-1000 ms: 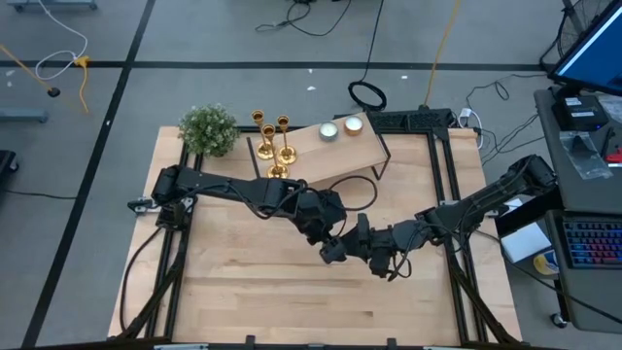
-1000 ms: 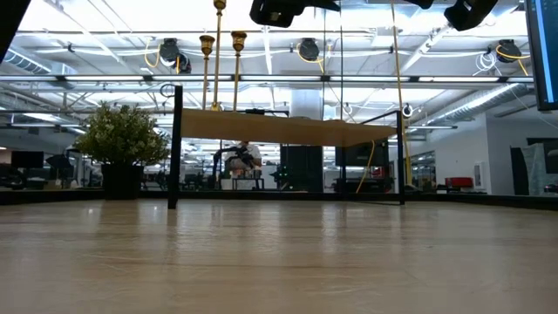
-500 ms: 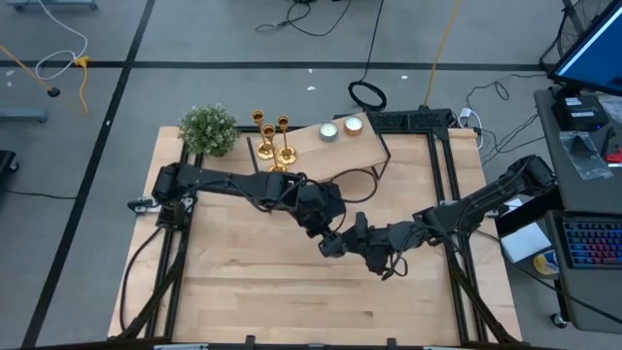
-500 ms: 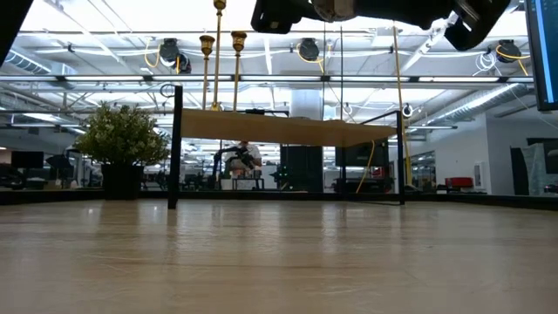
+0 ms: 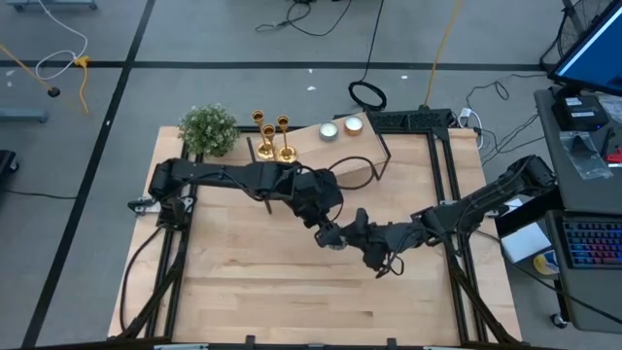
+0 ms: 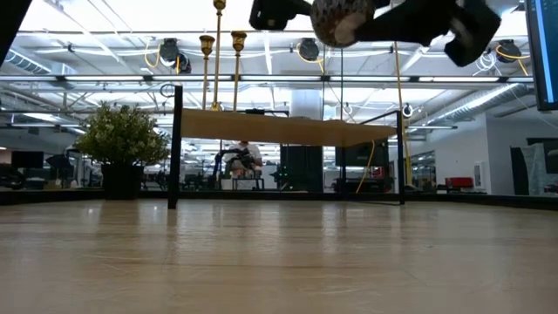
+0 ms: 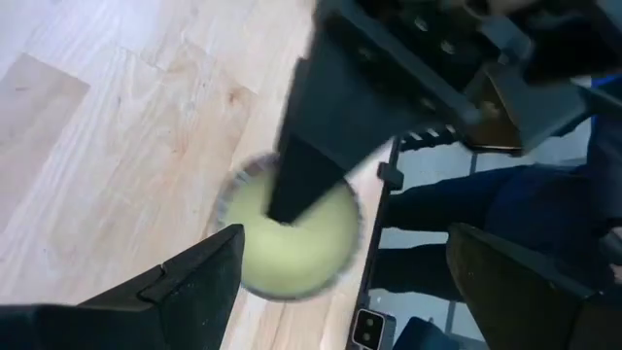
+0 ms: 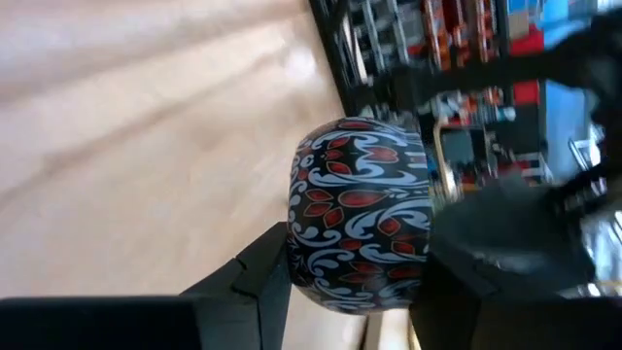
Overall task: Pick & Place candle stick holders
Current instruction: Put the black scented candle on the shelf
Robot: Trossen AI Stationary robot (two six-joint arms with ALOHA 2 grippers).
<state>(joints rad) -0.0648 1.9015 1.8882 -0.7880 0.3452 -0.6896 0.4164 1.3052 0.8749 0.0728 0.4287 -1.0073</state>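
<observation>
Gold candle stick holders stand by their round bases on the left end of a wooden shelf; in the low view their stems rise above it. Over the middle of the table my right gripper is shut on a round black tin with a red and white pattern and a pale yellow wax top. My left gripper is open right beside it, its fingers on either side of the tin's top and apart from it. In the low view the tin hangs high over the table. My right gripper pinches the tin between its two fingers. One finger lies across the pale yellow top face, and the other finger is on the opposite side. The patterned wall shows between them. The tin is lifted clear, turned on its side.
Two tealight discs sit on the shelf's right half. A small potted plant stands at the far left corner. The shelf's dark legs stand on the far part of the table; bare wood lies toward the near edge.
My left gripper has moved toward the table's far edge, staying open beside the tin. My right gripper has tipped at the wrist, and the tin has come down into the top of the low view. Both arms stay close together.
</observation>
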